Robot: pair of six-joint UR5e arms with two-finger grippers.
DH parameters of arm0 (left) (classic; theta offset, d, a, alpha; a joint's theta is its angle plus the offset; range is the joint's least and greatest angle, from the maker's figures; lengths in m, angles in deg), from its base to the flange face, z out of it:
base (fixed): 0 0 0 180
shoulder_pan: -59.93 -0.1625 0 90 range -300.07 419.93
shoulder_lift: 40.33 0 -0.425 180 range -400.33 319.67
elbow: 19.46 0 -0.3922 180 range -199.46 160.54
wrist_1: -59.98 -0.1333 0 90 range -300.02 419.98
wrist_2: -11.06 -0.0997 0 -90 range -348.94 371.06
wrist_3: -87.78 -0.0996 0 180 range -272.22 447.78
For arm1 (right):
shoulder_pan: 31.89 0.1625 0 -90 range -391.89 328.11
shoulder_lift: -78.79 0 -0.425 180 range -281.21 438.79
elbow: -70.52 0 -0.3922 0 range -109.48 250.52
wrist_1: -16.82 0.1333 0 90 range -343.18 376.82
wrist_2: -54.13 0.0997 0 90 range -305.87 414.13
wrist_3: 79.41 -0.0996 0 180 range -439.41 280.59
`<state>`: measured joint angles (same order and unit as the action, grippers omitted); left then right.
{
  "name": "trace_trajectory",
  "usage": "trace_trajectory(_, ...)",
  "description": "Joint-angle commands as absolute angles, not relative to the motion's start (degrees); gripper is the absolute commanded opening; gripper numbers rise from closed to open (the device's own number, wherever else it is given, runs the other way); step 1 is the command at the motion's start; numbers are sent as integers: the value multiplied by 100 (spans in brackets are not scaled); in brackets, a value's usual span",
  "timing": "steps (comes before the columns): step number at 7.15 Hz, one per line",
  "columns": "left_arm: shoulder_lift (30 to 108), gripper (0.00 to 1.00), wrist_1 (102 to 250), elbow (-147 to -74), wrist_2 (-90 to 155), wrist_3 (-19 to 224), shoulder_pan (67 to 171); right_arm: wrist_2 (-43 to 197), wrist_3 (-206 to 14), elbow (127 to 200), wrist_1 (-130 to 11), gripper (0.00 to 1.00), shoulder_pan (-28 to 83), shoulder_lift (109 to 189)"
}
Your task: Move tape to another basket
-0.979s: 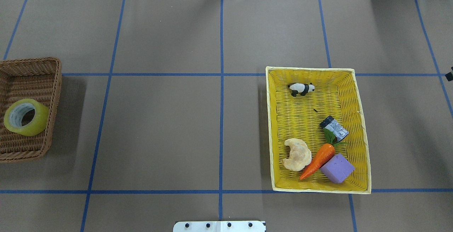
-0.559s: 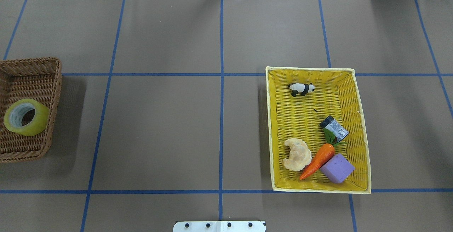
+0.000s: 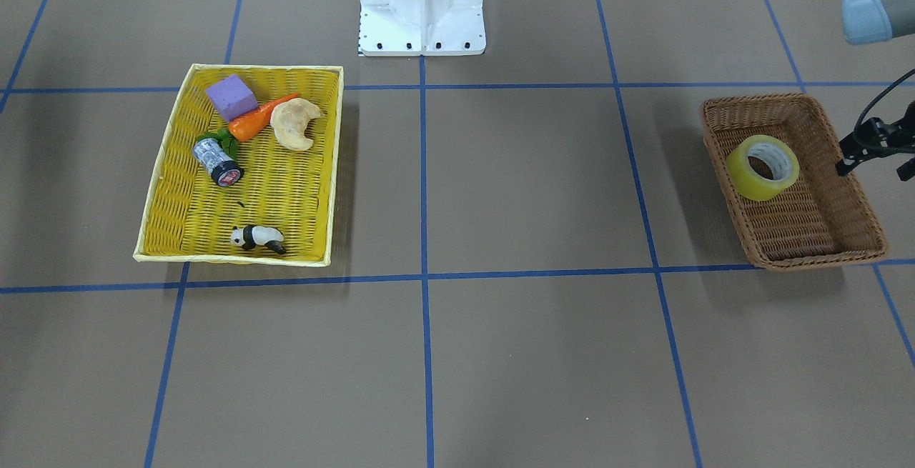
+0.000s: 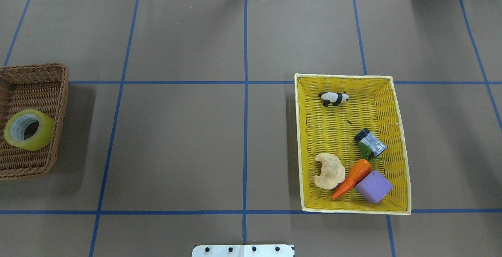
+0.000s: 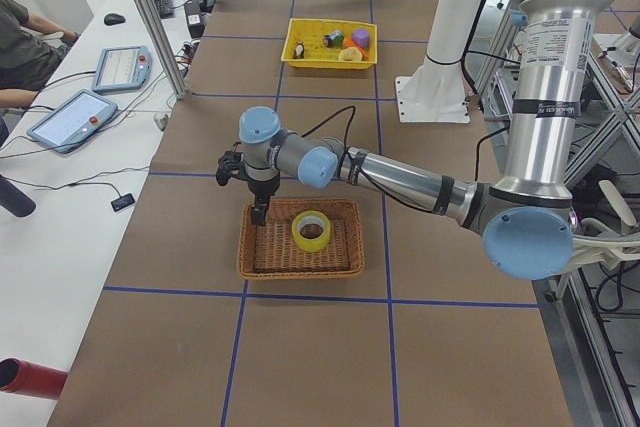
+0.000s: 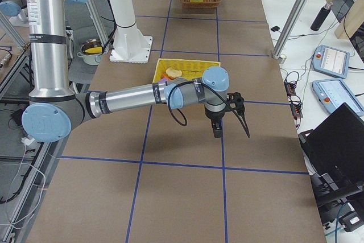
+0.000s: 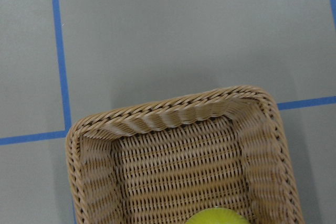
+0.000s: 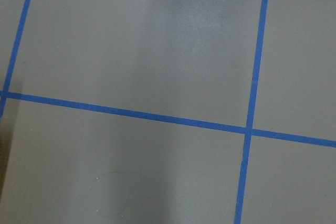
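Note:
The tape (image 4: 46,130), a yellowish roll with a pale core, lies inside the dark brown wicker basket (image 4: 59,104) at the table's far left end. The front-facing view shows the tape (image 3: 745,168) in the basket (image 3: 800,221) at the right. My left gripper (image 3: 873,170) hovers over the basket's outer side, beside the tape and apart from it, jaws spread and empty. In the exterior left view the gripper (image 5: 258,219) hangs just above the basket's rim. My right gripper (image 6: 214,123) shows only in the exterior right view, above bare table; it is empty, but I cannot tell whether its jaws are open.
A bright yellow woven tray (image 4: 299,143) on the right half holds a toy panda (image 4: 333,98), a small silver cylinder (image 4: 370,142), a carrot (image 4: 353,177), a croissant (image 4: 329,170) and a purple block (image 4: 373,186). The robot's base plate (image 4: 243,250) is at the near edge.
A black bit of my right gripper at the overhead view's right edge has left that view. The tape and the baskets have not moved.

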<state>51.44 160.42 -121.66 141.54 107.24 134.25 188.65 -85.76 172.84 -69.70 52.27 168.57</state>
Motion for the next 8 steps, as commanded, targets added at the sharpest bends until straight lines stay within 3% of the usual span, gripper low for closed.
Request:
trace_trajectory(1,4933,98,16412,-12308,14166,10729,13446,18878,-8565,17300,-6958,100,5196,16870)
trace_trajectory(5,4914,98,16325,-12703,14314,10729,13420,18878,-8557,17301,-6949,100,5179,16826)
trace_trajectory(8,4958,98,16351,-12607,14325,10694,13411,18878,-8548,17291,-6940,100,5179,16817)
